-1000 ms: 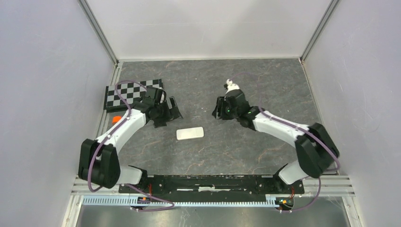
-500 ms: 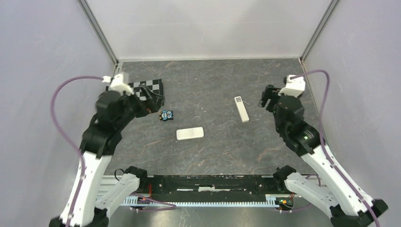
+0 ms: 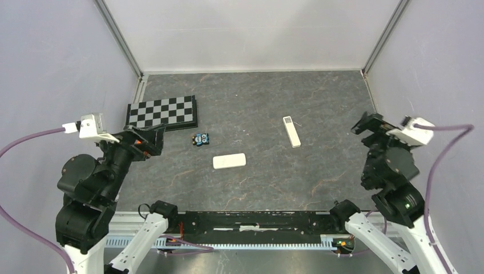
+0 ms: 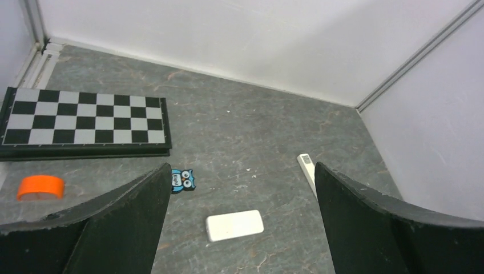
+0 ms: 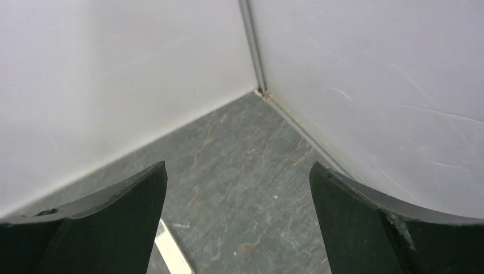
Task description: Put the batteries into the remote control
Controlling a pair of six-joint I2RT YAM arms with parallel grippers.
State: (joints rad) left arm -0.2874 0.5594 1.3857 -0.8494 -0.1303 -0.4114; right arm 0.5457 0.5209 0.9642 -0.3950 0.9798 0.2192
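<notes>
Left gripper (image 4: 241,168) and right gripper (image 5: 237,165): jaws spread, both empty. Remote (image 3: 291,131) lies flat, untouched, at 2 o'clock from white block (image 3: 229,161). Batteries not discernible. Judged light, rigid, slick plastic; best gripped across its narrow sides at mid-length.

One each: remote (image 3: 291,131), checkerboard (image 3: 162,111), owl (image 3: 200,139), block (image 3: 229,161)

Dark marbled counter (image 3: 257,97). Lying on it: a checkerboard (image 3: 162,112), a little blue owl (image 3: 200,139), and a slim white remote (image 3: 291,131). Also a white block (image 3: 229,161) and an orange piece (image 4: 40,187).
</notes>
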